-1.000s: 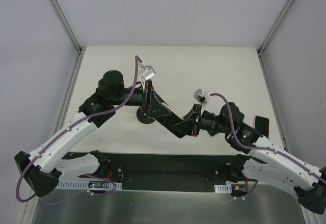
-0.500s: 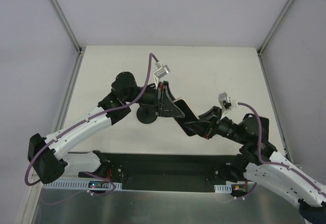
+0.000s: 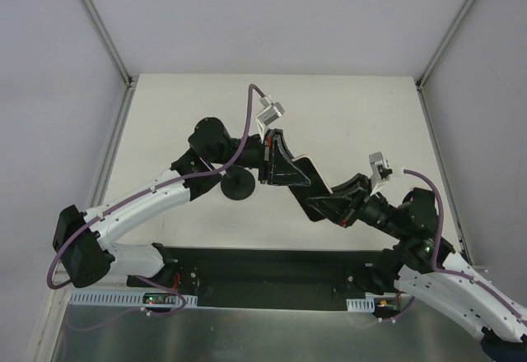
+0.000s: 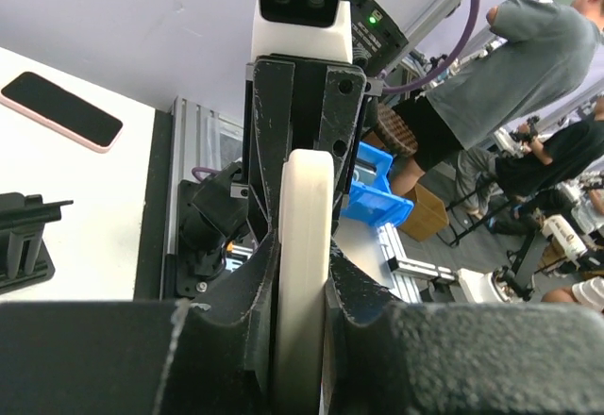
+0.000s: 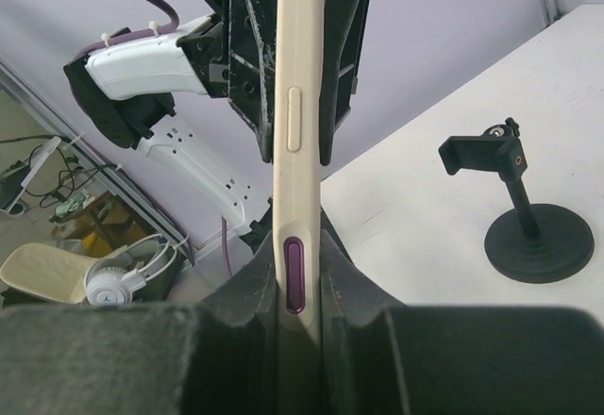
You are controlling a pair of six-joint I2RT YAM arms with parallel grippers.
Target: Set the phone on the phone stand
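Observation:
A phone in a cream case (image 3: 306, 167) hangs in the air between my two grippers, held edge-on. My left gripper (image 3: 282, 163) is shut on its far end, and the cream edge (image 4: 304, 198) runs up between its jaws. My right gripper (image 3: 331, 204) is shut on the near end, where the phone's edge (image 5: 297, 141) shows a purple button. The black phone stand (image 3: 236, 186) sits on the table just left of the left gripper. In the right wrist view it (image 5: 528, 231) stands upright with its clamp on top, empty.
A second phone in a pink case (image 4: 61, 110) lies flat on the white table at the right side. A black bracket-like object (image 4: 21, 238) sits near it. Grey enclosure walls (image 3: 99, 49) ring the table.
Both arms have carried the phone to the right, away from above the stand's base. The left arm has stretched out; the right arm has drawn back.

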